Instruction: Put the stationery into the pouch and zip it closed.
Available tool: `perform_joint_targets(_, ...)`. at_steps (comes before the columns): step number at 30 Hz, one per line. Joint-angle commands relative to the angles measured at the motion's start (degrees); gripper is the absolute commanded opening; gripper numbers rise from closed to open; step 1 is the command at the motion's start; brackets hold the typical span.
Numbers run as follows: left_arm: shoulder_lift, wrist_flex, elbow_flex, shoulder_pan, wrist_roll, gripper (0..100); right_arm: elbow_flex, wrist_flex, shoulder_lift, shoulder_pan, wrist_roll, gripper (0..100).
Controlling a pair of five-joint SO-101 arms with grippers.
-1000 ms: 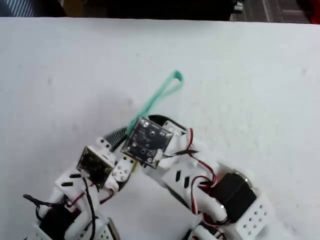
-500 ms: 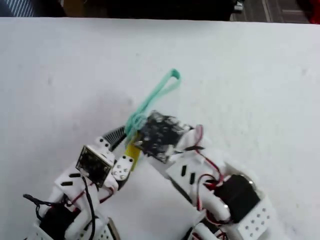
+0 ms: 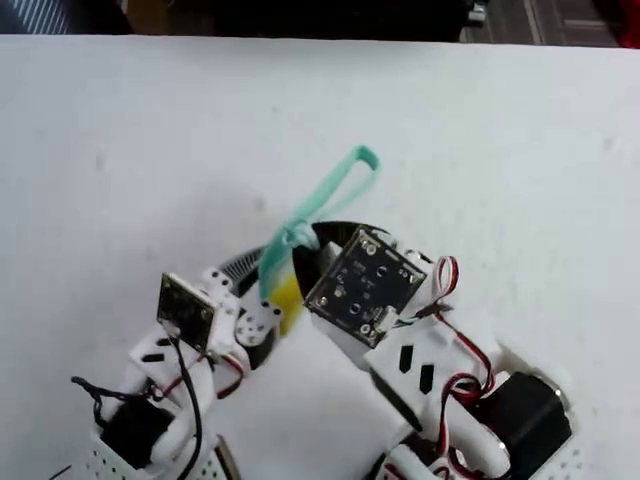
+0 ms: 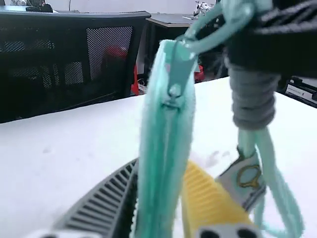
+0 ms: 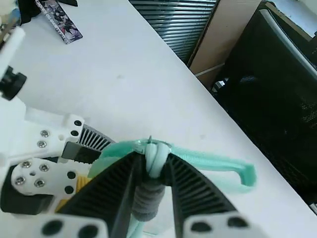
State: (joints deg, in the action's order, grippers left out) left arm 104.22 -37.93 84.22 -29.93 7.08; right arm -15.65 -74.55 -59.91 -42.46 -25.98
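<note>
The right gripper [image 5: 151,161] has its two black ribbed fingers pressed together on the knot of a mint-green cord wrist strap [image 5: 213,161], right where a grey wound binding [image 5: 146,198] wraps the cord. The left gripper [image 4: 162,168] is clamped on a slim mint-green fabric pouch [image 4: 163,124], with one grey ribbed finger [image 4: 104,203] on one face and one yellow ribbed finger [image 4: 208,203] on the other.

By my count there are two grippers, one pouch, one strap and one binding.

In the high view both arms crowd the lower middle of the frame, over a white table [image 3: 150,130]. There the pouch [image 3: 270,272] shows as a thin green strip running from the left gripper's [image 3: 265,282] fingers to the upper right. The strap [image 3: 340,185] runs from its zip pull to the right gripper.

The left wrist view adds what the high view hides. The pouch stands on edge with its zip edge facing the camera and a small slider [image 4: 173,91] partway along it. I can't tell whether the teeth are shut all the way.

The right wrist view shows the pinch itself, and the pouch's far end reaching out past the fingertips.

In the high view the pouch's long axis runs from lower left to upper right. The pouch's looped far end points to the upper right of centre.
</note>
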Motion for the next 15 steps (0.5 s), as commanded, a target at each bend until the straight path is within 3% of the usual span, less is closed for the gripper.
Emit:
perform_joint_targets(1, 0.22, 3.08, 0.18, -0.13, -0.26, 2, 3.69, 0.31, 0.92, 0.66, 0.00, 1.7)
perform_joint_targets(7, 0.22, 0.26, -0.26, -2.95, -0.26, 2, 3.60, 3.38, 8.22, 6.73, -5.89, 1.7)
perform_joint_targets(15, 0.31, -7.03, -4.40, -5.14, -3.43, 2, 3.69, 12.00, 13.23, 10.42, -6.33, 1.7)
